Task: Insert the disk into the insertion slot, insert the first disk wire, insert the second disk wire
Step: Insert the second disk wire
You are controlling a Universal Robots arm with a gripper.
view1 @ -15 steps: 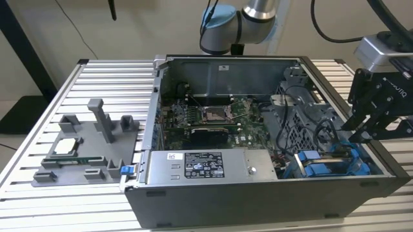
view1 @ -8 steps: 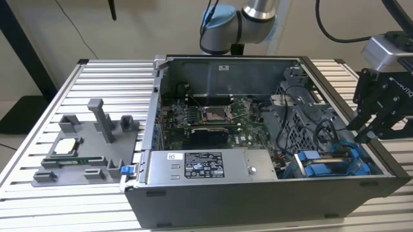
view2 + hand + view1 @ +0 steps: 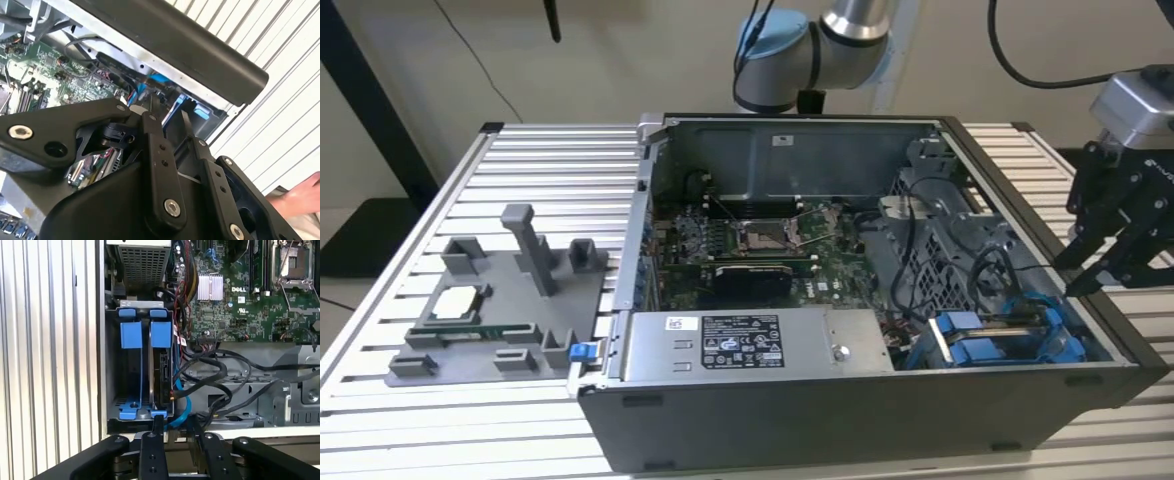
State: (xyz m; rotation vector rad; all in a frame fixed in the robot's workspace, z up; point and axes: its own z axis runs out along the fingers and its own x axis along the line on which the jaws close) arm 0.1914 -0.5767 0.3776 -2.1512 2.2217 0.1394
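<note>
Gripper point(image 3: 1101, 272), jaws apart and empty, hangs over the computer case point(image 3: 854, 420) edge on the exterior view's right, near the blue-railed slot point(image 3: 1007, 338). First wrist view: the disk point(image 3: 162, 372) stands inside the slot, in the compartment nearer the motherboard point(image 3: 240, 305), black cables point(image 3: 220, 371) beside it, fingertips point(image 3: 157, 435) just outside. Second wrist view: a person's hand point(image 3: 297, 196) lies beyond the case

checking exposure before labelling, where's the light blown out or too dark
second wrist view: table slats washed out white, pincer near-black; first wrist view: insertion slot interior in shadow; exterior view: even light, no strong glare
</note>
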